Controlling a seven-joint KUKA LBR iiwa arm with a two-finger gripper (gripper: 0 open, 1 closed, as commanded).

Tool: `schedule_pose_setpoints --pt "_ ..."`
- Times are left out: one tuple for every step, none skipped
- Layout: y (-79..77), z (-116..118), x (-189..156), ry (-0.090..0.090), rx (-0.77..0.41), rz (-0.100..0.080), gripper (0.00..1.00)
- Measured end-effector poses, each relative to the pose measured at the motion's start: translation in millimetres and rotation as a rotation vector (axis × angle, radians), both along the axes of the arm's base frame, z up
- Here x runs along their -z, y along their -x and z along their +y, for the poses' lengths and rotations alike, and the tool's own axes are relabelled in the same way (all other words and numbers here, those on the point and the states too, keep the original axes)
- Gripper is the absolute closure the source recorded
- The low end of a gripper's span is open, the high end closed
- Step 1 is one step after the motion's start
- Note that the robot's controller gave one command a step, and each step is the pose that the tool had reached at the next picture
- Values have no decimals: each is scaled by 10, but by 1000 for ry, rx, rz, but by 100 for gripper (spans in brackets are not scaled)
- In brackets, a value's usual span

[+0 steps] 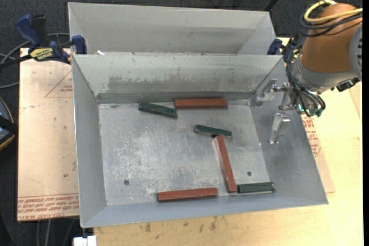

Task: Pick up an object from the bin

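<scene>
My gripper [271,116] hangs over the bin's right wall, open, with nothing between its metal fingers [279,127]. Nearest to it on the bin floor lies a short dark green bar [212,131], to its left. A red-brown bar [225,163] runs from that green bar toward the front. At its front end sits another dark green bar [255,188], below the gripper near the front right corner.
Along the back wall lie a red-brown bar [200,103] and a dark green bar [157,109]. A third red-brown bar [187,195] lies by the front wall. The arm with its orange cover stands outside the bin's right rim.
</scene>
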State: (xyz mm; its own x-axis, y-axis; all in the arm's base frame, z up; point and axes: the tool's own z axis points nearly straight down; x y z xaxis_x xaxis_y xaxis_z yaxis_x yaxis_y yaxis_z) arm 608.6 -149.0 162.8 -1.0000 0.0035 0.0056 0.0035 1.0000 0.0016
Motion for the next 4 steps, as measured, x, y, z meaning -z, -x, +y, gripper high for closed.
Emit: schedule_pose_setpoints --pt "-18 5 -50 1 -3 -7 0" --pt "9 766 877 1 -42 -22 100" --pt "10 766 877 1 -42 -22 100" --pt "13 623 -924 3 -48 -18 100"
